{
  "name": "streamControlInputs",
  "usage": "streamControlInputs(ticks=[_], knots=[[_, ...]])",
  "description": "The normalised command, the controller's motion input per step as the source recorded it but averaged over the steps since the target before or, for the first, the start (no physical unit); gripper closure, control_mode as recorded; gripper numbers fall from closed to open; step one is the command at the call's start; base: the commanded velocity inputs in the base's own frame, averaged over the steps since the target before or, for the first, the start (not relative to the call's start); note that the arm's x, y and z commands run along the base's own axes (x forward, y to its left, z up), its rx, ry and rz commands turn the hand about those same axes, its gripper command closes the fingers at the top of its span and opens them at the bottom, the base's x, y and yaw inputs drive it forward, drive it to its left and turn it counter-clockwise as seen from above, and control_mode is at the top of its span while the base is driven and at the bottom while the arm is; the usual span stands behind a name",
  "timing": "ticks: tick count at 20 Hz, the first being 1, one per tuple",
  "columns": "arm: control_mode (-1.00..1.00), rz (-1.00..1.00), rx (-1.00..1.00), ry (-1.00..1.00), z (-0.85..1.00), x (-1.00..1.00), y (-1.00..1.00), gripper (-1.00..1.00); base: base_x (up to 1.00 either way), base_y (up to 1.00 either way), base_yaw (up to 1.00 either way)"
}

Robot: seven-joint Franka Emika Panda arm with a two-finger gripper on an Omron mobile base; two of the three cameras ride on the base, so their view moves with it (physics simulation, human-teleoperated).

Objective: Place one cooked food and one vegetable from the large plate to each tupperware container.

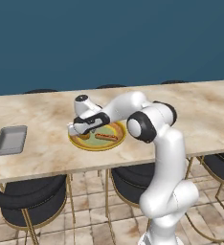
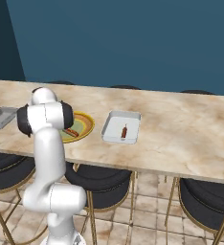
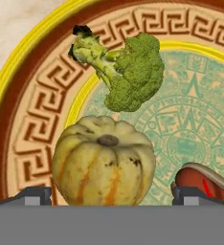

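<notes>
Two trays flank the large plate [image 1: 97, 143] on the counter; from the left base view the gripper [image 1: 78, 130] hangs low over its far-left part, the left tray [image 1: 10, 139] bare. From the right, the nearer tray [image 2: 121, 127] already holds a sausage [image 2: 124, 131]. Looking along the hand, wide-open fingers straddle the squash [image 3: 104, 162] untouched, broccoli [image 3: 126, 72] beyond, likely lining up the vegetable pick.

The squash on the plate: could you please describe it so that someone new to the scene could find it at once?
Start at the long marble counter, then find the wide round yellow-rimmed plate under the robot's hand. On it, between the open jaws, sits a pale yellow ribbed squash with orange streaks. Unlike the green broccoli floret beyond it and the red-brown sausage beside it, it is round and pumpkin-shaped.
</notes>
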Motion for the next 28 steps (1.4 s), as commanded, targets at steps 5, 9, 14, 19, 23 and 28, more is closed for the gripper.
streamControlInputs(ticks=[5,9,14,19,23,28], knots=[[-1.0,0.0,0.0,0.0,-0.07,0.09,0.03,-1.0,0.0,0.0,0.0],[-1.0,0.0,0.0,0.0,-0.12,0.03,0.0,-1.0,0.0,0.0,0.0],[-1.0,0.0,0.0,0.0,-0.1,0.17,0.0,-1.0,0.0,0.0,0.0],[-1.0,0.0,0.0,0.0,-0.04,0.0,0.0,1.0,0.0,0.0,0.0],[-1.0,0.0,0.0,0.0,0.0,0.0,0.0,1.0,0.0,0.0,0.0],[-1.0,0.0,0.0,-0.03,0.2,-0.24,-0.47,1.0,0.0,0.0,0.0]])
